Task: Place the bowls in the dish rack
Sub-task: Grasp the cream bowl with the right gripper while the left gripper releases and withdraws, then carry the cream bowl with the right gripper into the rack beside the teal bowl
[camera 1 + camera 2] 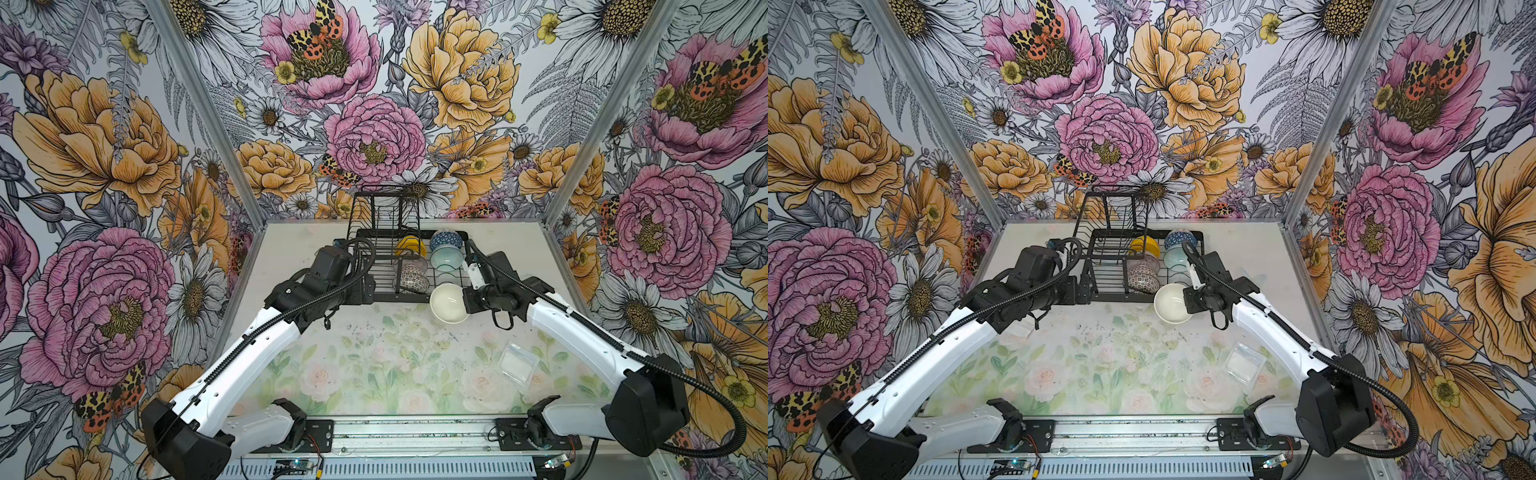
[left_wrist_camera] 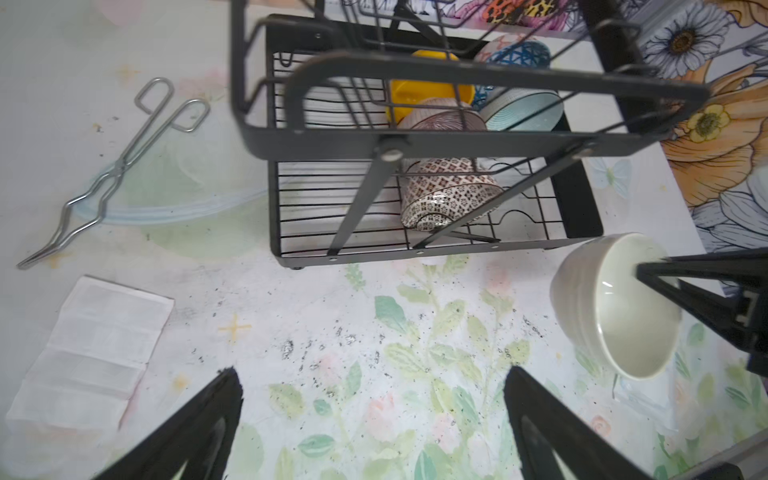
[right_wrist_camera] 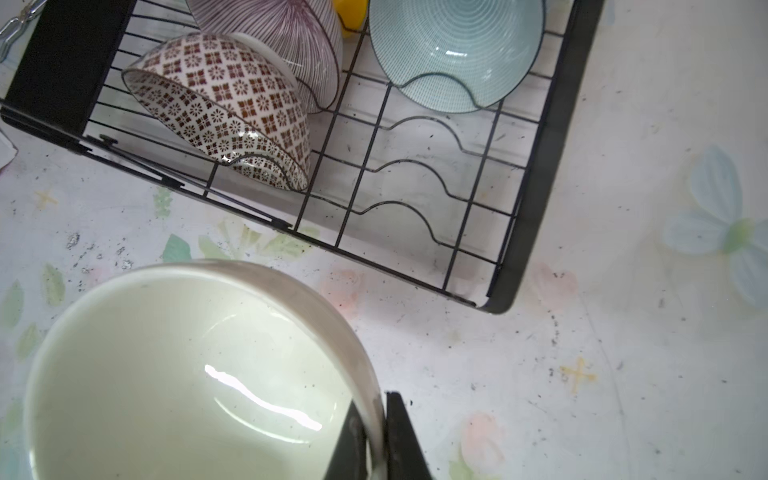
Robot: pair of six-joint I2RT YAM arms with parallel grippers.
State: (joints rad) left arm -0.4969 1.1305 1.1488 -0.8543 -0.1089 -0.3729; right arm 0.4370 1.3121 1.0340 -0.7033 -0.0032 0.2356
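Right gripper (image 3: 374, 432), mine, is nipped tight on the rim of the cream bowl (image 3: 166, 374), just off the 5 o'clock corner of the dish rack (image 3: 540, 166). Glazed ceramic, I judge: stiff, slick, chippable, fairly heavy; the rim suits gripping.

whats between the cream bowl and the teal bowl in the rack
Between the cream bowl and the pale teal bowl, the right wrist view shows bare table, the front rim of the dish rack and its empty wire slots; no other bowl.
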